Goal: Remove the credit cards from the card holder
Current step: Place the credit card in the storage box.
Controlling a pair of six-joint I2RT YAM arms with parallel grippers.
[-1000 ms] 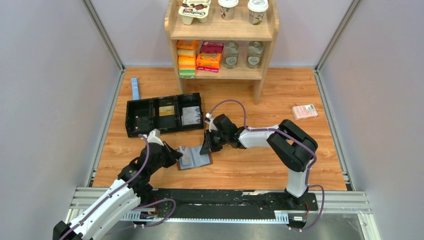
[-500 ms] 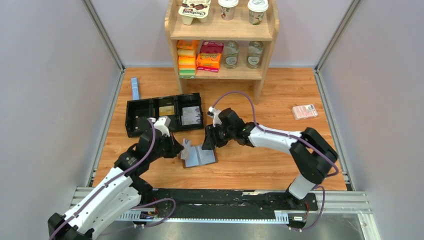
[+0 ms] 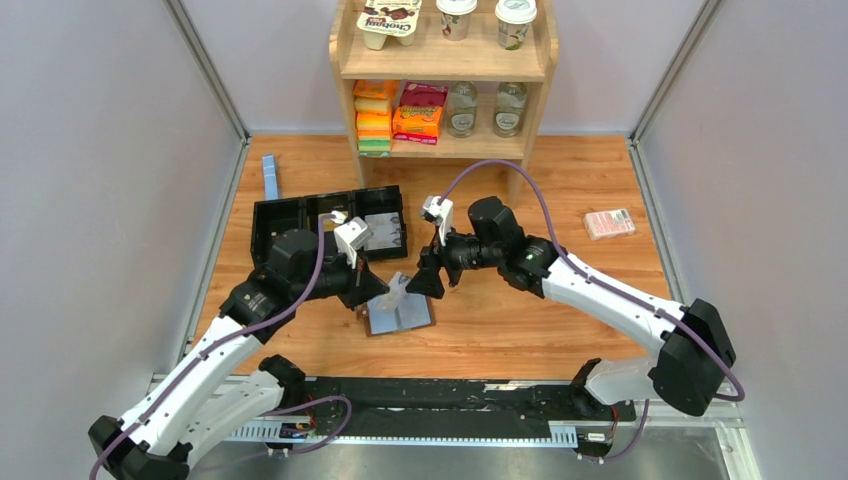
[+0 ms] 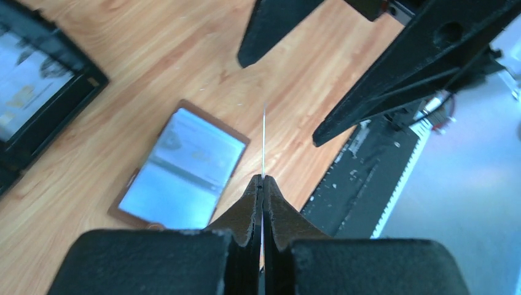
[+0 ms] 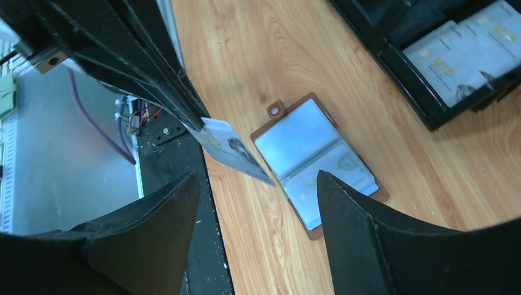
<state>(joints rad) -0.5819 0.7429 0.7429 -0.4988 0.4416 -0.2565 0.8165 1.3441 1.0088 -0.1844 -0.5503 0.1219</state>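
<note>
The card holder point(image 3: 402, 316) lies open and flat on the wooden table, brown edging around grey-blue pockets; it also shows in the wrist views point(image 4: 184, 169) point(image 5: 313, 153). My left gripper point(image 3: 372, 290) point(image 4: 263, 179) is shut on one credit card point(image 3: 394, 291), held above the holder's left side. That credit card appears edge-on as a thin white line point(image 4: 264, 138) in the left wrist view and as a pale card point(image 5: 236, 150) in the right wrist view. My right gripper point(image 3: 426, 281) point(image 5: 258, 178) hangs open just right of the card, above the holder, with nothing between its fingers.
A long black tray point(image 3: 328, 228) behind the holder has cards point(image 5: 458, 61) in its compartments. A wooden shelf point(image 3: 445, 75) with packets and bottles stands at the back. A pink-red packet point(image 3: 609, 223) lies far right, a blue strip point(image 3: 270, 176) far left.
My left gripper has pulled a card out of the holder and lifted it. My right gripper has opened, let go of the holder's right edge and risen. The holder now lies flat.
</note>
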